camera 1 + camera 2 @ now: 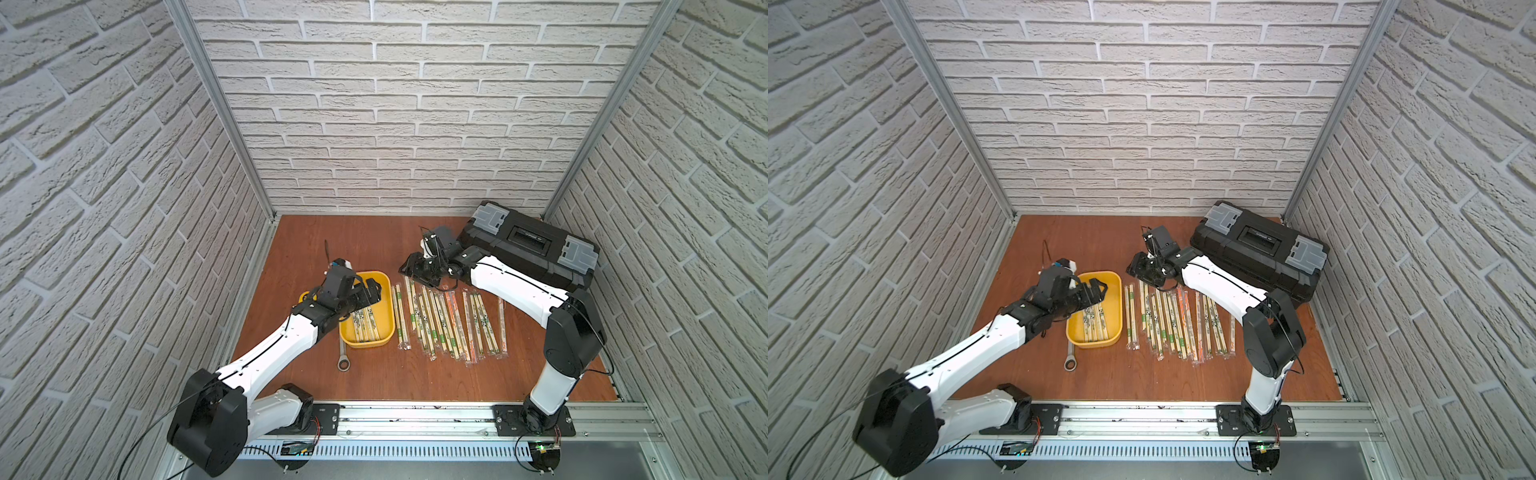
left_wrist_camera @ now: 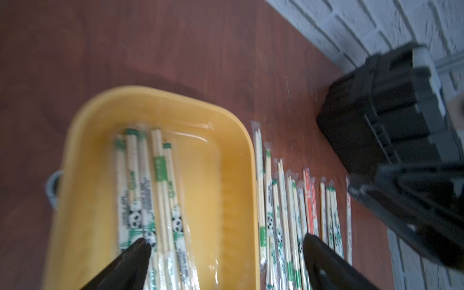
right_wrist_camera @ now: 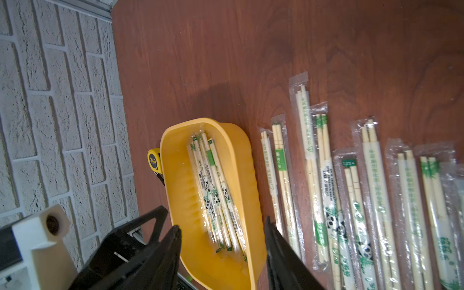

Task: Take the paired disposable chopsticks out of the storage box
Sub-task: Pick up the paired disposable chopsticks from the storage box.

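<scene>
Close up: left gripper [image 2: 226, 241] fingertips spread wide, pinching nothing, poised over storage box [image 2: 160, 95]. Paired disposable chopsticks [image 2: 150, 200]: small bundle lying lengthwise on box floor, toward one long wall. More pairs [image 1: 440, 324] already out, rowed on table [image 1: 374, 382] just beside box. Step, likely: reaching in for another pair. Next move calls for lowering, then closing on one thin sleeve, not the whole bundle. Slick, crinkly clear sleeves, pale thin wood, green and panda print. Smooth yellow plastic box, rounded corners. Right gripper [image 3: 222, 223] parted too, empty, near row's far ends. Metal wrench [image 1: 343, 357] and yellow tape measure [image 3: 154, 160] beside box; black toolbox [image 1: 532, 245] behind.
</scene>
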{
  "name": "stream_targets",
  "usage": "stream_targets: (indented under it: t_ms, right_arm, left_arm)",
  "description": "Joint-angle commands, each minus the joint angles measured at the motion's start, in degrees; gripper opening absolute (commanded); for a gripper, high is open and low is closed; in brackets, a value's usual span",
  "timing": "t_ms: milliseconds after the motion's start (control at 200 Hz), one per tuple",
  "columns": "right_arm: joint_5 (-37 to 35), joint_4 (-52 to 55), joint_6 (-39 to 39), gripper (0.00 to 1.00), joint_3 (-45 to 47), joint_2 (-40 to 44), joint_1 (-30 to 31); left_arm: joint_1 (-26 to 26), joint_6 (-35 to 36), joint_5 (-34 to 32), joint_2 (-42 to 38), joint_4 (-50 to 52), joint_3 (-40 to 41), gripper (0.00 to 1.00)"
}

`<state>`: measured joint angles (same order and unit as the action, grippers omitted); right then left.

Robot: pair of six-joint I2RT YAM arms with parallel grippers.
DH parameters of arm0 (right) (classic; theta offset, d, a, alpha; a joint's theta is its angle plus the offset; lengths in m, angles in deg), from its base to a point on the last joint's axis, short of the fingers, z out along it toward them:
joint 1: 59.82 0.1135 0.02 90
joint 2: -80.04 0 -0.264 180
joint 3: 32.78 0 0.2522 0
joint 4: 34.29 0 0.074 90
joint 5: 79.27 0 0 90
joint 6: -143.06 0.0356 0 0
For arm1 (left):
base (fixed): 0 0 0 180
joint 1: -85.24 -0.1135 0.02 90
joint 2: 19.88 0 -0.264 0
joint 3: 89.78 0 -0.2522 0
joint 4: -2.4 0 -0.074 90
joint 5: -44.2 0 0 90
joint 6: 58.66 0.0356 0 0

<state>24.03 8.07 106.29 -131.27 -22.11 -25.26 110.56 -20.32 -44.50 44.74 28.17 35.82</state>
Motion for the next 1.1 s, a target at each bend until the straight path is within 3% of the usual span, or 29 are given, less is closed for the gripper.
stream_targets:
  t_ms: [0, 180, 330, 550, 1090]
  right_arm:
    - [-3.46, 6.46, -9.03, 0.53, -6.11, -4.52, 4.17]
    - [-8.64, 16.14, -16.72, 0.48, -19.75, -15.58, 9.72]
    - [-12.22, 20.86, -20.05, 0.43, -27.97, -23.26, 12.22]
    - [-16.05, 28.01, -23.43, 0.42, -37.48, -32.00, 14.19]
    - [-15.60, 31.47, -24.05, 0.40, -43.38, -38.40, 15.43]
  left_arm:
    - [-6.33, -0.72, -1.72, -2.30, 6.87, -1.89, 0.98]
    - [-17.04, 2.90, 3.65, -0.80, 12.95, -4.41, 0.98]
    - [-21.51, 5.20, 7.53, 0.85, 14.19, -5.28, 0.98]
    - [-23.42, 6.00, 10.14, 1.48, 13.05, -4.83, 0.98]
    - [-25.67, 5.92, 12.94, 1.51, 10.19, -3.13, 0.98]
